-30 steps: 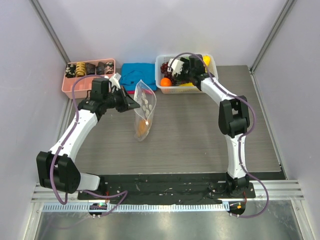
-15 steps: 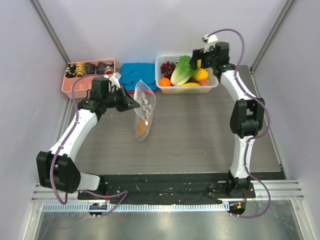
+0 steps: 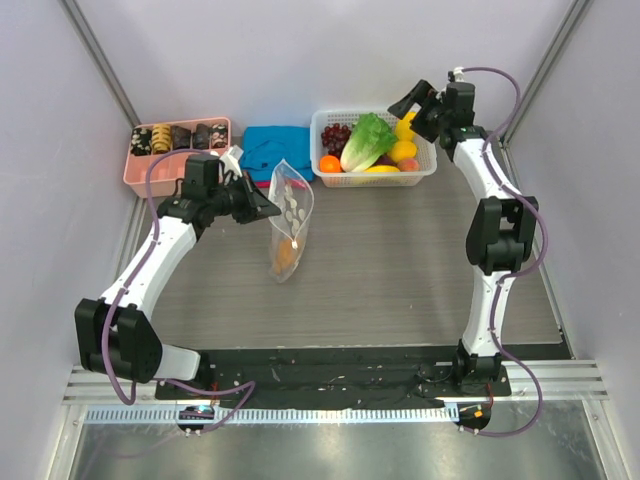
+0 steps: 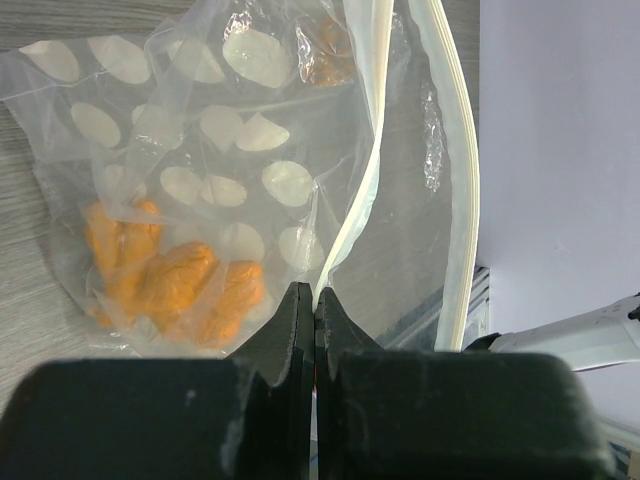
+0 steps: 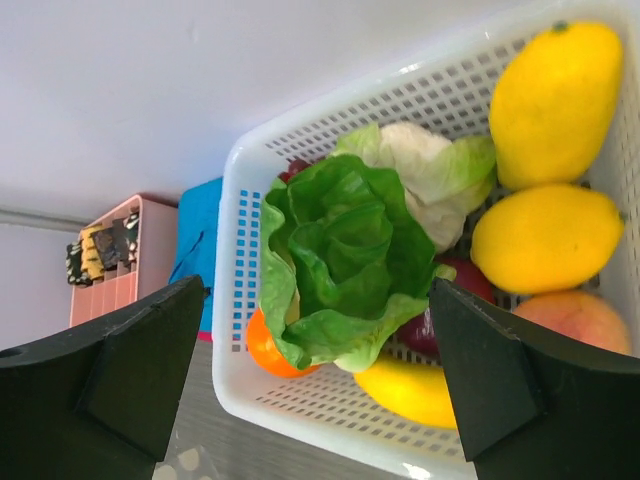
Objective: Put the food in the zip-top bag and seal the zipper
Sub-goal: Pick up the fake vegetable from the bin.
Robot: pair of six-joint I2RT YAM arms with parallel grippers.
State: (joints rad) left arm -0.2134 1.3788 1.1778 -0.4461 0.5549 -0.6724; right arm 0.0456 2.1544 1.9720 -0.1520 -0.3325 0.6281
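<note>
My bench, boxed in pale grey.
I see a grey wood-grain tabletop (image 3: 400, 260) enclosed by plain walls (image 3: 300, 60) at back and sides, aluminium corner posts (image 3: 98, 60), a black base plate (image 3: 330, 365) and a metal front ledge (image 3: 330, 450) nearest me, all evenly lit.

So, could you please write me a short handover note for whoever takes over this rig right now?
Left end effector: shut on the mouth edge of the zip-top bag, mouth open.
Right end effector: open, empty, above the basket.
Done: the orange knobbly piece is in the bag.
To do: the lettuce and yellow fruits lie in the basket; the zipper is unsealed.
</note>
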